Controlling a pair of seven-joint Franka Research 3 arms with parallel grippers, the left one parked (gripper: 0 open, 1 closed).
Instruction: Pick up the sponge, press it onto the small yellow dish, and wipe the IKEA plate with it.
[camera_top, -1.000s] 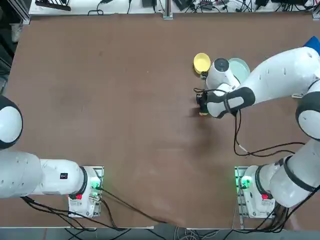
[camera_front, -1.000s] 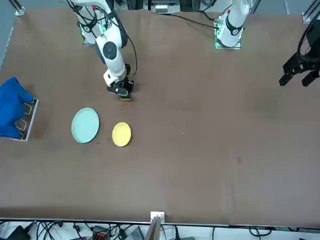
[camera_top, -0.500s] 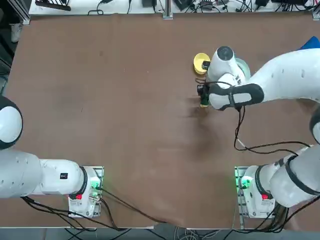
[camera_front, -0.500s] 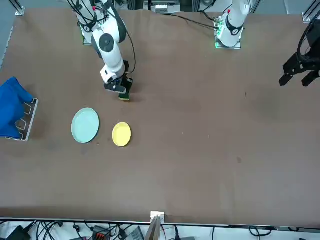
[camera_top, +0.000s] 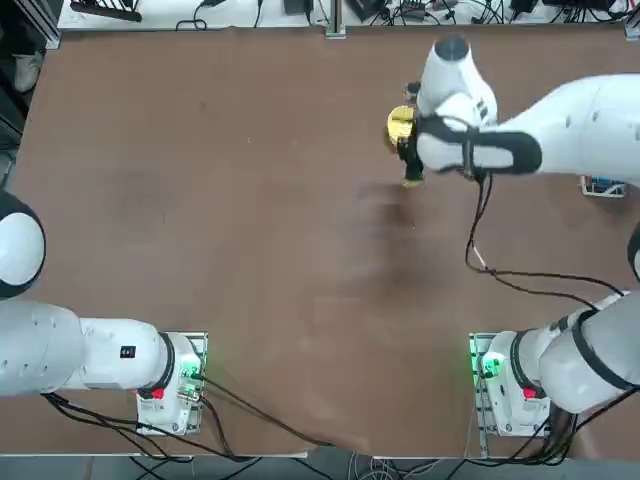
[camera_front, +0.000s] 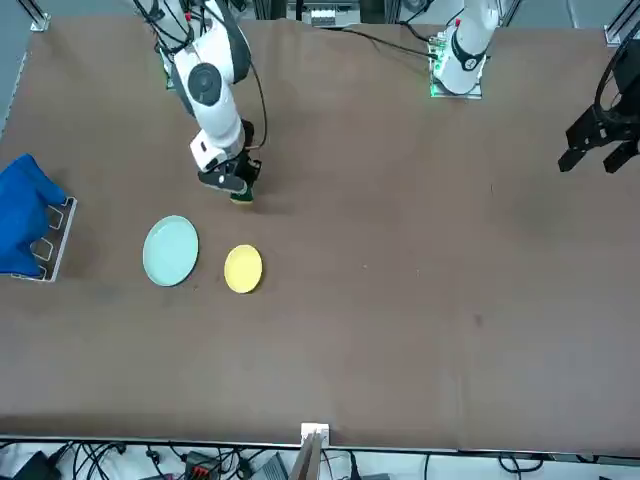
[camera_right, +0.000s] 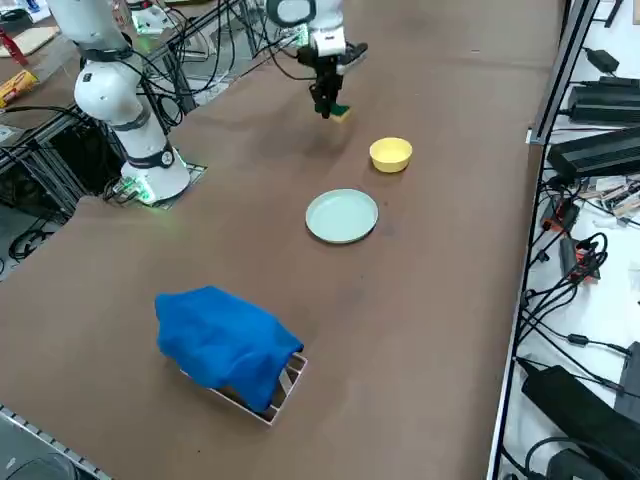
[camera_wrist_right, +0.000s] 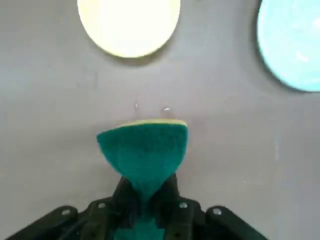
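Above the brown bench (camera_top: 250, 200), in the top view, we find the right gripper (camera_top: 410, 170) just beside the small yellow dish (camera_top: 399, 124). In the front view, the sponge (camera_front: 241, 194) hangs pinched by the fingers, apart from the dish and the IKEA plate (camera_front: 170, 251). In the right side view, a blue cloth (camera_right: 225, 343) lies well apart. In the wrist view, the fingers squeeze the sponge's green face narrow.
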